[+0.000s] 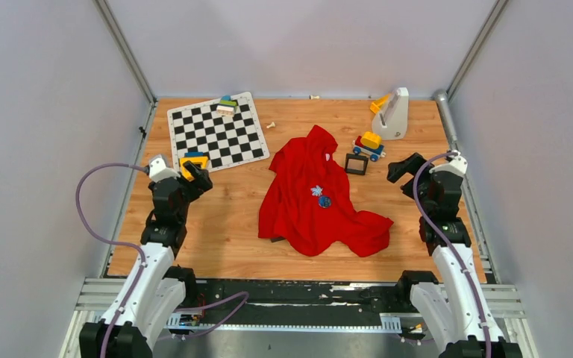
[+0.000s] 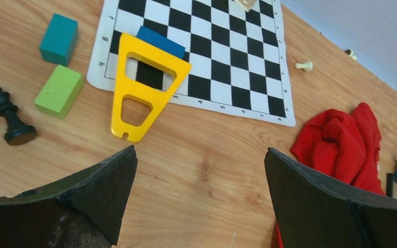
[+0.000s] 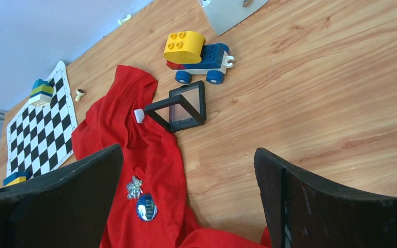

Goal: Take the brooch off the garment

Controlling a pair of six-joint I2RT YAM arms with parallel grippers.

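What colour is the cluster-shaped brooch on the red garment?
Cluster-shaped brooch: sparkly silver, clearest in right wrist view.

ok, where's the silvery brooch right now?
Top view: silvery brooch sits mid red garment, table centre, just up-left of the round blue badge.

We see white lower shells and black upper joints on the left arm (image 1: pixel 166 220) at seven o'clock and right arm (image 1: pixel 442 216) at five, each with a purple cable (image 1: pixel 80 198). Left end effector (image 1: pixel 195 174) and right end effector (image 1: pixel 405 167) have black wedge fingers (image 2: pixel 101 196).

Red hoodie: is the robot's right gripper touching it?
Apart. The top view shows bare wooden table between the open right gripper and the red hoodie.
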